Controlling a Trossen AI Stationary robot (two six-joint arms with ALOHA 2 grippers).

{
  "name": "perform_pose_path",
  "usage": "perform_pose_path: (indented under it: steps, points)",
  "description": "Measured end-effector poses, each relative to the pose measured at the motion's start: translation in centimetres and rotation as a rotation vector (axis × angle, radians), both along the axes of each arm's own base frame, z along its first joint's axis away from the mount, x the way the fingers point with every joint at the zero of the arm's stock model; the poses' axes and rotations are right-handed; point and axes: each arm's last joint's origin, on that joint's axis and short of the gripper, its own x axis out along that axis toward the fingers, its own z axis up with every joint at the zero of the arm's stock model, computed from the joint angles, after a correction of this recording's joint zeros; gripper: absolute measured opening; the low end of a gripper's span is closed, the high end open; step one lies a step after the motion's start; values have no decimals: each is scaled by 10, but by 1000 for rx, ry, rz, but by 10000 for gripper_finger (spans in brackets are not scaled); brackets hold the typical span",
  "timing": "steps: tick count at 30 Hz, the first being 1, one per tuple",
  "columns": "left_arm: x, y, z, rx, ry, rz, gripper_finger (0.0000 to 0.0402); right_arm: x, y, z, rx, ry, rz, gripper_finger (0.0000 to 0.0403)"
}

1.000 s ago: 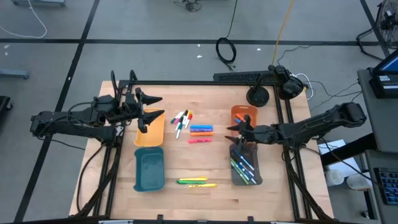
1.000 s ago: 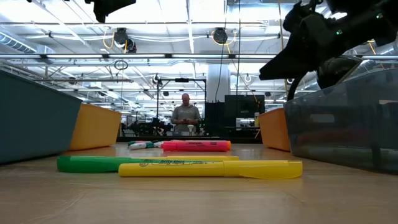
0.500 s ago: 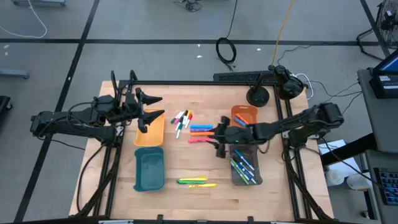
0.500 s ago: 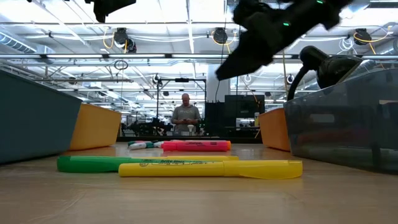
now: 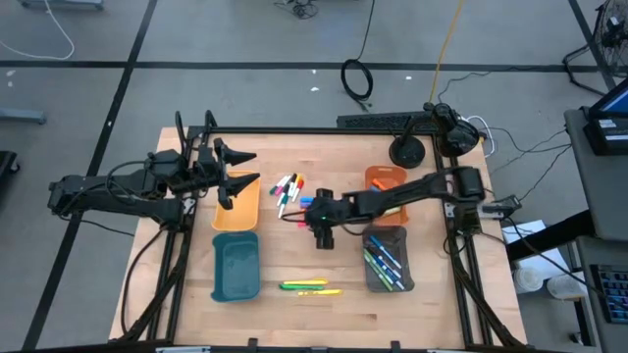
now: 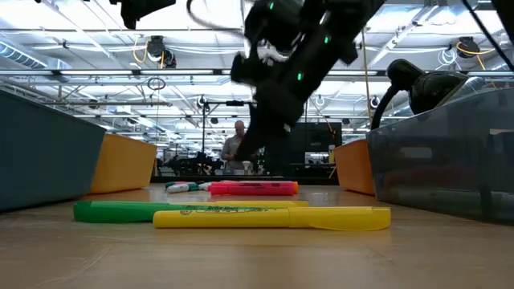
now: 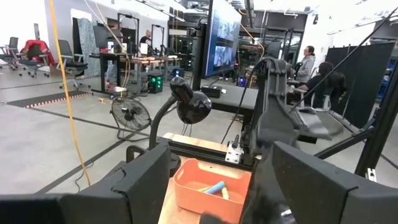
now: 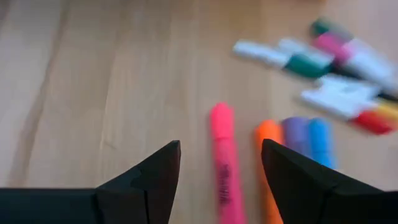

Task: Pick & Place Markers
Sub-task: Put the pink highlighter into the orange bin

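Pink highlighter (image 8: 222, 163) lies on the wooden counter (image 5: 285, 260) at the near edge of a row with orange (image 8: 268, 162) and blue (image 8: 319, 142) highlighters, and the thin white markers (image 5: 287, 190) are scattered just past that row. Over the pink highlighter hovers the right pincer (image 5: 322, 224), fingers apart, not touching it. Green and yellow highlighters (image 5: 309, 286) lie well apart from the row, beside the teal tray (image 5: 235, 266). Above the orange tray (image 5: 236, 204) waits the left pincer (image 5: 238, 169), fingers spread and empty
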Motion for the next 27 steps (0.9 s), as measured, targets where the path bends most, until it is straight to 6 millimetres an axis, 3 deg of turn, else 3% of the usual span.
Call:
perform_pose_path:
  steps: [7, 27]
  points:
    - [0, 0, 0, 0, 0, 0, 282, 3, -11, -36, 43, 106, -51, 213]
    - [0, 0, 0, 0, 0, 0, 282, -4, 5, -40, 65, 179, -67, 212]
